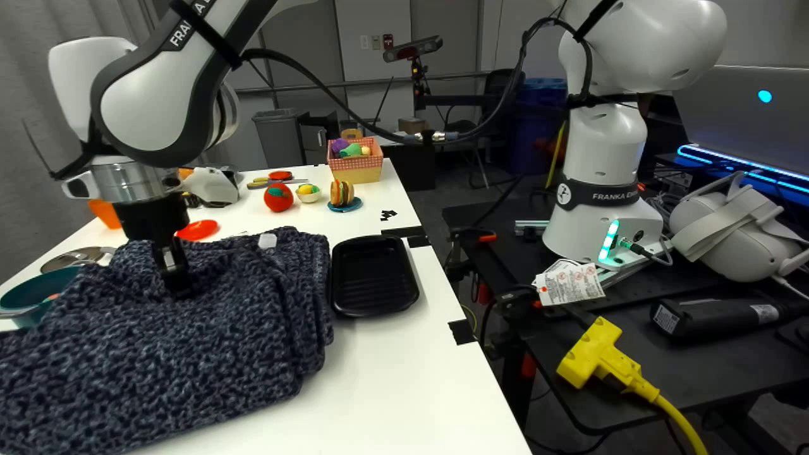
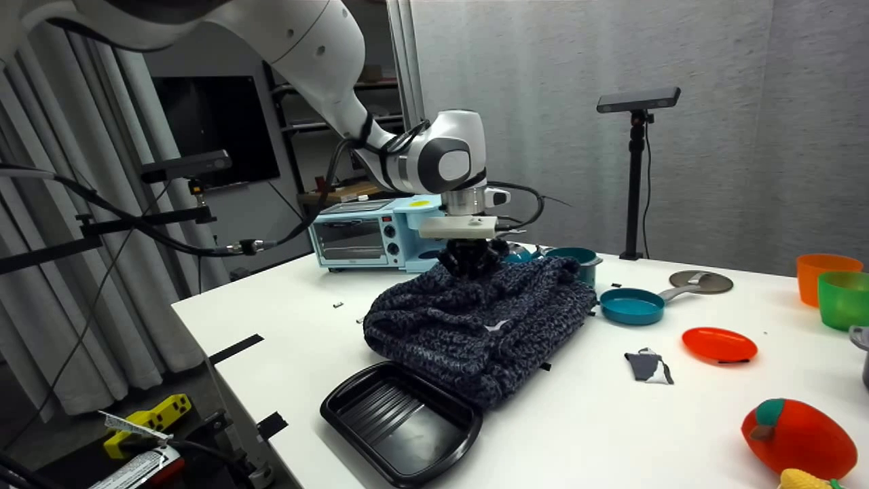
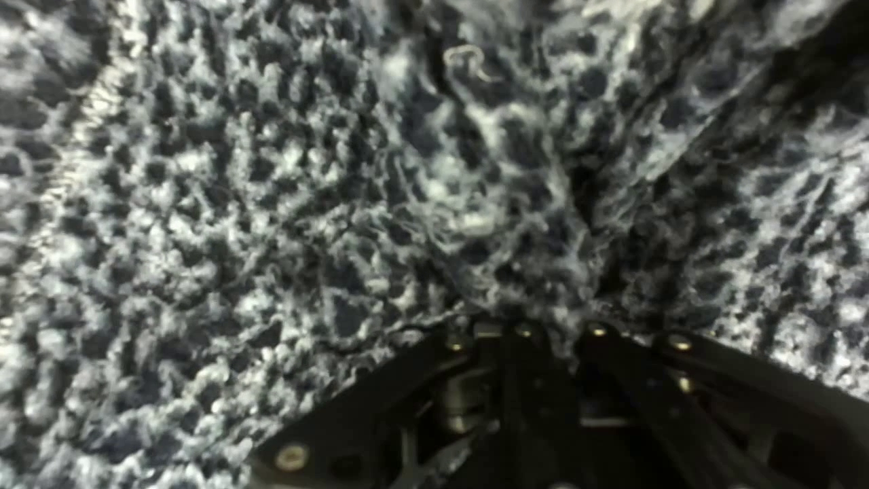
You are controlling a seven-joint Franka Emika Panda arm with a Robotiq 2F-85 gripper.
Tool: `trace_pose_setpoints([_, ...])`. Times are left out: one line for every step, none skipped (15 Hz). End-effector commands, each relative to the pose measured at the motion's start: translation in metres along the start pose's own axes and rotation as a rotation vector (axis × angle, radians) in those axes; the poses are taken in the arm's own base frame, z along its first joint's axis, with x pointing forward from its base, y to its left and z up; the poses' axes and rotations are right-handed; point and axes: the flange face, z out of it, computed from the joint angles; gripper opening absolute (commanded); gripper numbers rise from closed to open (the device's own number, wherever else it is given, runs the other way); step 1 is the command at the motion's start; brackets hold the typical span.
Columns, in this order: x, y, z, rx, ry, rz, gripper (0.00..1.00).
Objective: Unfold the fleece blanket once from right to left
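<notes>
You had the hand (image 3: 561, 334) pointed down into the fleece blanket (image 1: 177, 360), clamped on a pinch of its pile; in the wrist view, creases ran in toward the grip. The blanket lay rumpled and folded over in a thick heap on the white surface (image 2: 584, 424). Just beside it you had the black tray (image 1: 374, 273), and by another edge of the blanket stood a teal pot (image 2: 589, 274). In an exterior view you could see a teal pan (image 2: 631, 308) near the pot, then a red plate (image 2: 718, 343) apart from the blanket. Farther out stood an orange cup (image 2: 809, 284) and a green cup (image 2: 844, 303), close together.
</notes>
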Motion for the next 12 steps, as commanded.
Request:
trace_pose_setpoints([0.028,-0.043,-0.01,-0.058,-0.008,-0.053,0.01])
trace_pose_setpoints([0.033,-0.056,-0.011,-0.075,-0.012,-0.062,0.01])
trace_pose_setpoints([0.038,-0.07,-0.015,-0.098,-0.015,-0.073,0.01])
trace_pose_setpoints([0.041,-0.08,-0.018,-0.121,-0.017,-0.082,0.01])
trace_pose_setpoints([0.043,-0.089,-0.023,-0.143,-0.024,-0.091,0.01])
trace_pose_setpoints([0.044,-0.098,-0.026,-0.162,-0.029,-0.1,0.01])
trace_pose_setpoints([0.045,-0.107,-0.031,-0.183,-0.033,-0.107,0.01])
trace_pose_setpoints([0.044,-0.109,-0.034,-0.198,-0.036,-0.113,0.01])
trace_pose_setpoints([0.043,-0.116,-0.037,-0.201,-0.042,-0.123,0.01])
trace_pose_setpoints([0.043,-0.121,-0.04,-0.204,-0.044,-0.132,0.01])
trace_pose_setpoints([0.041,-0.128,-0.04,-0.188,-0.051,-0.145,0.01])
trace_pose_setpoints([0.04,-0.134,-0.039,-0.173,-0.061,-0.155,0.01])
